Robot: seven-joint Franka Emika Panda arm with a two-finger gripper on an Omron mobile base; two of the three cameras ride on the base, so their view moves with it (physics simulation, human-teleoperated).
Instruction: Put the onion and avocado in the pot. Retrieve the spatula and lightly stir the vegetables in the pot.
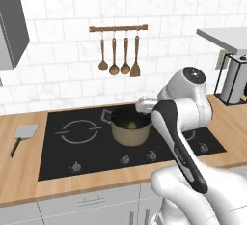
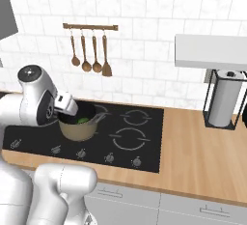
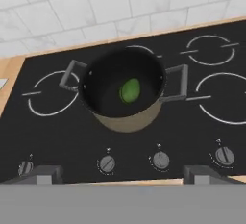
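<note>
pot (image 3: pixel 126 115) sits on the hob (image 3: pixel 57 136) with 1 green avocado (image 3: pixel 129 90) inside; gripper (image 3: pixel 122 174) jaws spread wide, empty.

Matt tan pot (image 3: pixel 126 117) with grey metal handles sits on the glossy black hob (image 3: pixel 202 107) set in a wood counter (image 2: pixel 202 147).

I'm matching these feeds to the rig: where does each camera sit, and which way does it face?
Left base view: behind the arm's left, looking forward and down at the pot and the spatula; arm lower right.
Right base view: behind its right, same pot; arm lower left.
Hand view: above the pot, looking down at the avocado inside; open pincer tips at bottom.
All share pot and hob.
</note>
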